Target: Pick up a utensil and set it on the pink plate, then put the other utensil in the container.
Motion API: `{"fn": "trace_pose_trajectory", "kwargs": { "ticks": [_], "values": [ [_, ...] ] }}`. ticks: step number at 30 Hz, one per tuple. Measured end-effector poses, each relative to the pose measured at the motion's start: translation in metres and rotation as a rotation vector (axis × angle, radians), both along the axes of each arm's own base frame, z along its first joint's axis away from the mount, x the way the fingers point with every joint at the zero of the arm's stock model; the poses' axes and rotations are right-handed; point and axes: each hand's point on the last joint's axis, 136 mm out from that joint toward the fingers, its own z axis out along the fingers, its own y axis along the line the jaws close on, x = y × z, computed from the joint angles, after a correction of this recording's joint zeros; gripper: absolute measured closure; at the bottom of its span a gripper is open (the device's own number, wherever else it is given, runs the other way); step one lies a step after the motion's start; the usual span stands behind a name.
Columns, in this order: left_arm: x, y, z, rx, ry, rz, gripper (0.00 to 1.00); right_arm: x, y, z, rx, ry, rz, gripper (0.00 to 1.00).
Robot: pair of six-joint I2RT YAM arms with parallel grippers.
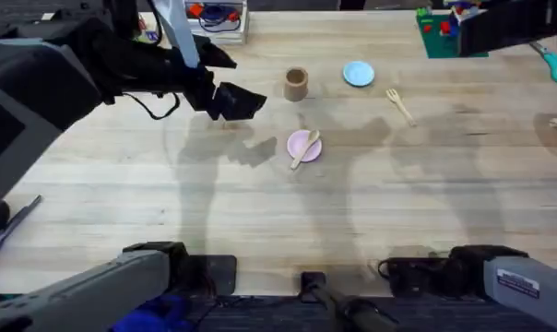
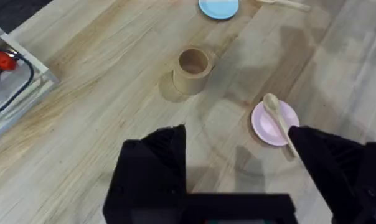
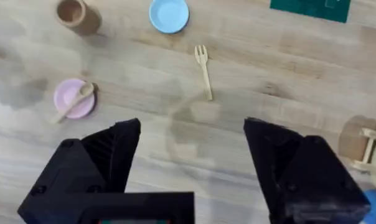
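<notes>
Pale wooden table (image 1: 260, 212), spoon (image 1: 305, 148) on pink plate (image 1: 301, 145)

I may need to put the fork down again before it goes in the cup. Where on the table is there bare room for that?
Open patches: the wide bare wood nearer the arm bases than the small round pink plate, and the stretch between that plate and the pale wooden fork. Crowded: the far strip, where the brown cylindrical cup and round light-blue plate stand, and around the pale wooden spoon on the pink plate.

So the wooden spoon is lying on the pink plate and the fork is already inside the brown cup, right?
Not quite. The wooden spoon does lie on the pink plate, but the fork is lying on the table beside the blue plate, as the right wrist view shows. The brown cup looks empty.
</notes>
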Motion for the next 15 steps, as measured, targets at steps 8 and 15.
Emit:
{"fn": "trace_pose_trajectory", "kwargs": {
  "ticks": [8,15],
  "values": [
    [0.0,0.0,0.0,0.0,0.001,0.0,0.008,0.019,0.0,-0.03,-0.088,0.095,0.141,0.006],
    [0.0,0.0,0.0,0.0,0.001,0.0,0.007,0.044,0.0,-0.074,-0.115,0.221,0.215,0.005]
  ]
}}
